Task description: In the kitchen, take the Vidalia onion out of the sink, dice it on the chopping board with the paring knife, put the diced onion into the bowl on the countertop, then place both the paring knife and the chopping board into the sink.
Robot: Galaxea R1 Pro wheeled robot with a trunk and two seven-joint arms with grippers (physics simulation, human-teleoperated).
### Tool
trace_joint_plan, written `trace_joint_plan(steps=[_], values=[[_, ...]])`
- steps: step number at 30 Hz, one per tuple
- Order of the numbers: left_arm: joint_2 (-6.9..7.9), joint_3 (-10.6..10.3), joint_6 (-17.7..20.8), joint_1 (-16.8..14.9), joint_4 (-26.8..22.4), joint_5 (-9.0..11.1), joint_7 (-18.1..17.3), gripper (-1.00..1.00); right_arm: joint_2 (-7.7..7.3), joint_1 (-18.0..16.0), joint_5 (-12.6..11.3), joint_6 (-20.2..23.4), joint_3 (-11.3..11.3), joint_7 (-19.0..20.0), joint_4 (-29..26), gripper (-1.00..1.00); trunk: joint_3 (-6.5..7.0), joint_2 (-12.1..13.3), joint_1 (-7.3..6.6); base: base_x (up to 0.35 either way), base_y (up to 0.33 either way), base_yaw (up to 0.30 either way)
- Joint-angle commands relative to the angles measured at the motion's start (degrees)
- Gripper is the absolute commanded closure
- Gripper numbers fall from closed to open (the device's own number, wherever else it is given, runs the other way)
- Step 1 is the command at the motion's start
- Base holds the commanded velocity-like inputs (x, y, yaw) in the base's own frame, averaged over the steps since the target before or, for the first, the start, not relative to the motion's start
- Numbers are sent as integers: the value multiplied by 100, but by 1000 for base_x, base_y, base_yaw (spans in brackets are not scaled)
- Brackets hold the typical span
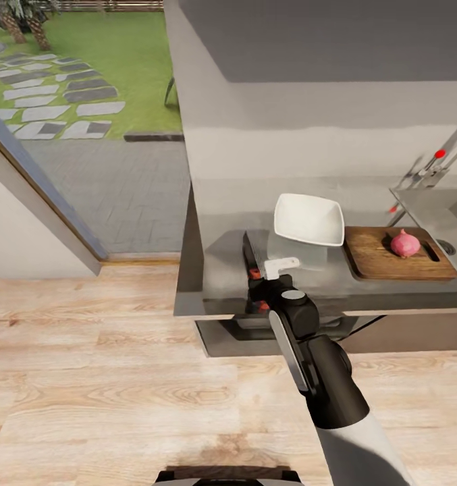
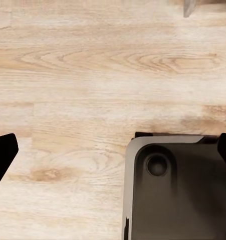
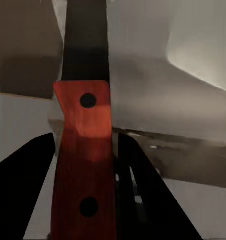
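The paring knife (image 1: pixel 249 248) lies on the dark countertop (image 1: pixel 218 266) left of the white bowl (image 1: pixel 309 219), blade pointing away from me. My right gripper (image 1: pixel 260 285) is down over its red handle (image 3: pixel 85 150), and the black fingers (image 3: pixel 22 192) stand on both sides of it, not yet closed. The onion (image 1: pixel 405 243), pinkish here, sits on the wooden chopping board (image 1: pixel 380 260) to the right of the bowl. The grey sink (image 1: pixel 434 212) and its chrome tap (image 1: pixel 434 165) are at the right edge. My left gripper (image 2: pixel 118 145) hangs open above the floor.
The counter's left end stops beside a wood floor (image 1: pixel 86 378) and an open doorway to a garden (image 1: pixel 86 101). My own dark base (image 2: pixel 178 192) lies under the left gripper. A pale wall rises behind the counter.
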Motion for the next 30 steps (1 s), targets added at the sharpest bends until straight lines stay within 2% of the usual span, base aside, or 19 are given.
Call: trace_joint_plan(steps=[1,13,16,17,23,30], values=[[9,-40,-12,2,-12,46,28,-100,0,-5,-9,30,55,-43,-5,100,2,-9,3,-131,0,0],[9,-41,-12,2,-17,46,28,-100,0,-5,2,31,257,-206,-47,100,110,-9,3,-321,0,0],[9,-41,-12,2,-17,46,28,-100,0,-5,127,31,339,-412,-66,100,137,-9,3,-334,0,0],[9,-41,-12,2,-14,46,28,-100,0,-5,262,31,444,-604,-87,100,146,-9,3,-334,0,0],[9,-41,-12,2,5,46,28,-100,0,-5,621,31,829,-935,-143,100,200,-9,3,-334,0,0],[3,-41,-6,2,25,46,28,-100,0,-5,1342,20,901,-1254,-295,100,260,-9,3,-317,0,0]])
